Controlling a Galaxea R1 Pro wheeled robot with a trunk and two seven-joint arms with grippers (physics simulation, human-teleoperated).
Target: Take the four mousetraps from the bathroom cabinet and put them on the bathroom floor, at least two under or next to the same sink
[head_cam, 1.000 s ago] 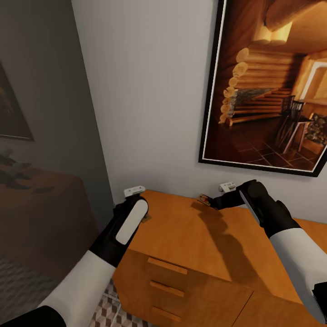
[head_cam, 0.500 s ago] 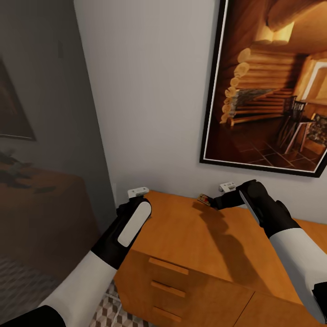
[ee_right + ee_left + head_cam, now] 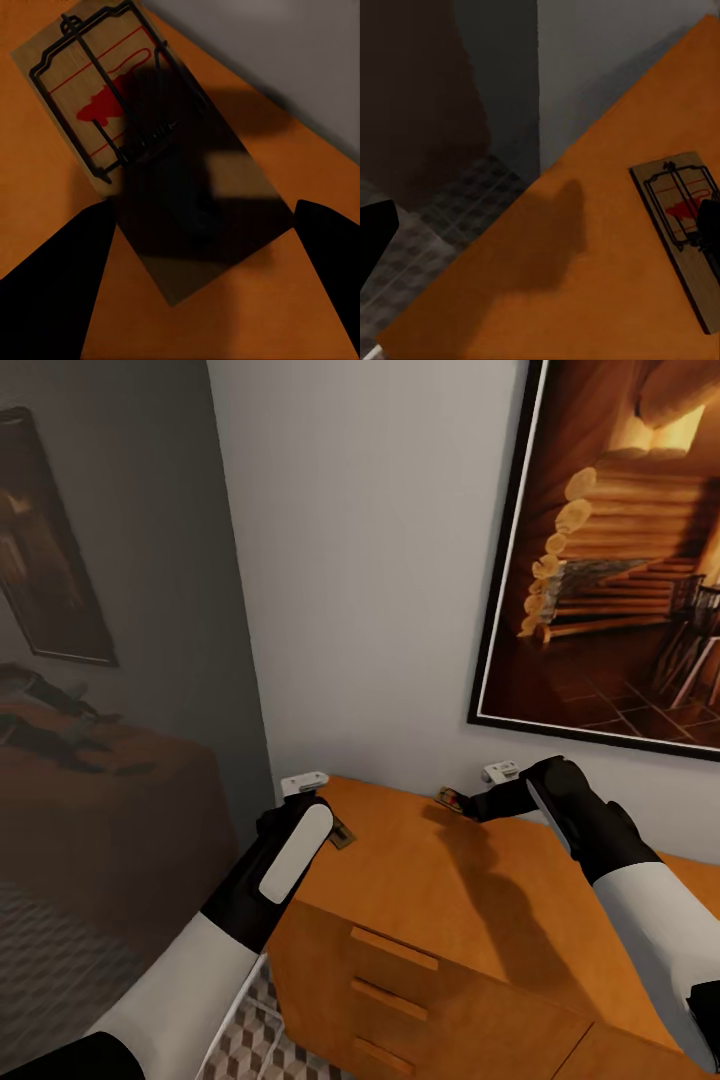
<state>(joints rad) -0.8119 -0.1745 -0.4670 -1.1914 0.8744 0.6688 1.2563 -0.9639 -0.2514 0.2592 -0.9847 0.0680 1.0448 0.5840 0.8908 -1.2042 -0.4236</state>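
Note:
The orange-brown cabinet (image 3: 450, 900) stands against the white wall. One mousetrap (image 3: 449, 797) lies on its top at the back, just ahead of my right gripper (image 3: 478, 804). In the right wrist view this mousetrap (image 3: 97, 97) sits flat between the open right gripper's (image 3: 202, 214) two dark fingers. Another mousetrap (image 3: 342, 833) peeks out beside my left gripper (image 3: 318, 818) near the cabinet's left corner. In the left wrist view, that mousetrap (image 3: 671, 202) lies on the cabinet (image 3: 555, 285) under one finger of the open left gripper (image 3: 547, 217). The bathroom floor (image 3: 240, 1045) shows below the cabinet's corner.
A large framed log-cabin picture (image 3: 620, 560) hangs above the cabinet. To the left, a darker area holds a brown surface (image 3: 110, 800) with dark objects and a dark framed picture (image 3: 50, 590). Three drawer handles (image 3: 392, 948) face me on the cabinet front.
The whole view has swung, so the wall picture and cabinet slid right. Both arms keep their places in the picture. The mousetrap beside my left gripper shows more.

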